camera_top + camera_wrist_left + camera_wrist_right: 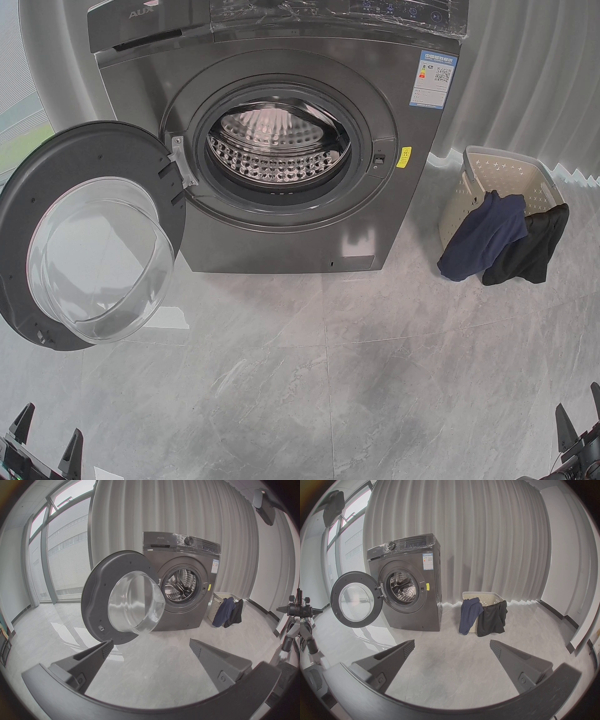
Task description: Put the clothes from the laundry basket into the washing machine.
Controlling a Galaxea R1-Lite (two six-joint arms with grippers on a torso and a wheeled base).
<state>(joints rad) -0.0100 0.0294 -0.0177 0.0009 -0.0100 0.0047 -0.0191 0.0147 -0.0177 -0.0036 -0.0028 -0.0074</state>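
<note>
At the far left, low over the grey tiled floor [325, 375], the left claw [150, 642] hung spread open with nothing in it. Next came the washing machine's round door [94, 237], swung wide to the left on its hinge, its clear bowl facing out. The dark grey washing machine [275, 247] stood in the middle, its steel drum [275, 147] exposed and, as far as could be seen, holding no clothes. To the right, near the machine's side, sat a cream laundry basket [500, 164]. Two pieces of clothing were draped over its front rim and hung down the outside towards the floor: a navy garment [484, 240] on the left and a black garment [531, 250] touching it on the right. At the far right, the right claw [452, 642] was likewise spread open and empty, well apart from the basket.

Both garments looked light, soft and limp. They would likely sag and trail when lifted. The best hold seemed to be the bunched fold where each piece crossed the rim, taken one at a time so the neighbour did not drag along.
</note>
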